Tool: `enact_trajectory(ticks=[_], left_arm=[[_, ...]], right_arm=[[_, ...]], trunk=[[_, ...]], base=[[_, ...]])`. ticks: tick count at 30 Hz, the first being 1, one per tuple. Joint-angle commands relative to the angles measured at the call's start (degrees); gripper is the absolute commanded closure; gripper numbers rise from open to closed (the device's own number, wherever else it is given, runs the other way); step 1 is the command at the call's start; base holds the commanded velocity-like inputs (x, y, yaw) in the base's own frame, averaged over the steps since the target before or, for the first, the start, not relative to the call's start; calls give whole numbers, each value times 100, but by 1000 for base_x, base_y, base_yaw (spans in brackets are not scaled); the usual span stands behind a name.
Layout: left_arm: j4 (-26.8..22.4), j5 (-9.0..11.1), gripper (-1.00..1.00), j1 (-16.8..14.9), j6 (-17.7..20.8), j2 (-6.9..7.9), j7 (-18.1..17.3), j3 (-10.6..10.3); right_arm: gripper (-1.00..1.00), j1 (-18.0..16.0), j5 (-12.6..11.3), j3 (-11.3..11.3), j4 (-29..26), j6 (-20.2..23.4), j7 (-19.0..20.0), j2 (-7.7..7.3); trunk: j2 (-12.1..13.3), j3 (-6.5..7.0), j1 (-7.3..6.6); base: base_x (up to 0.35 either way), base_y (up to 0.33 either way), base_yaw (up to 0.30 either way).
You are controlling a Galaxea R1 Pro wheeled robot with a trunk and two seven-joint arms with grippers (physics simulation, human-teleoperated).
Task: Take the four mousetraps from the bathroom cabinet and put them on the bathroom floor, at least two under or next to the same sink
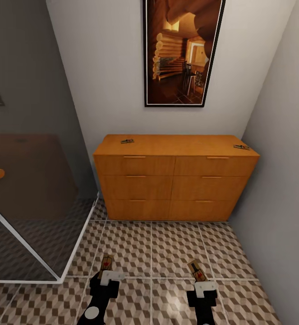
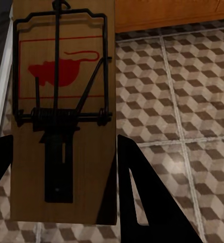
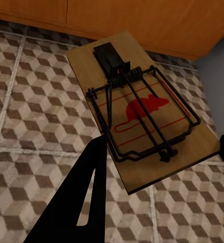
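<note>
while both arms reach forward over the bathroom floor, each carries a trap: the left gripper is closed on a mousetrap that juts out ahead of its fingertips, and the right gripper likewise clamps a second mousetrap, tilted a little toward the left arm. seen along the left fingers, the held mousetrap is a brown board with a black wire bar and spring and a red mouse silhouette inside a thin red frame; no lettering can be read on it. the right wrist view shows the same printing on its mousetrap, red mouse and red outline under the black wire, again with no readable words, and two dark fingers beside the board's near edge. well ahead of both grippers stands the cabinet, orange-brown with six drawer fronts and slim handles, against the far wall. two more mousetraps lie on its top, one ahead of the left gripper near the front edge, the other ahead and outward of the right gripper at the top's end. above the cabinet hangs a framed picture of a log interior. a glass shower screen stands outward of the left gripper.
</note>
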Motion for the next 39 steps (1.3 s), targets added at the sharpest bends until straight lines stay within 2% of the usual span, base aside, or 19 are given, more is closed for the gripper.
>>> enact_trajectory(ticks=[1, 17, 23, 30, 33, 36, 39], left_arm=[[-12, 15, 100, -6, 36, 9, 53, -33], [-25, 15, 100, -3, 36, 7, 57, -58], [3, 16, 100, -6, 42, -101, 57, -62], [33, 15, 100, -6, 45, -130, 59, -63], [48, 15, 100, -6, 45, -119, 67, -67], [82, 15, 100, -2, 41, -99, 73, -65], [90, 15, 100, -1, 44, -91, 68, -67]], right_arm=[[100, -5, 37, 14, 7, 2, -35, 2], [100, -5, 37, 14, 10, 2, -35, 2], [100, -5, 37, 14, 8, 2, -35, 2], [100, -5, 38, 14, 8, 2, -33, 4], [100, -5, 37, 14, 8, 2, -33, 69], [100, -5, 37, 14, 8, 2, -22, 216], [100, -5, 41, 14, 1, -1, -19, 276]], trunk=[[-3, -5, 0], [-3, -5, 0], [-3, -5, 0], [-3, -5, 0], [-3, -5, 0], [-3, -5, 0], [-3, -5, 0]], base=[[0, 0, 0], [0, 0, 0], [0, 0, 0], [0, 0, 0], [0, 0, 0], [0, 0, 0], [0, 0, 0]])
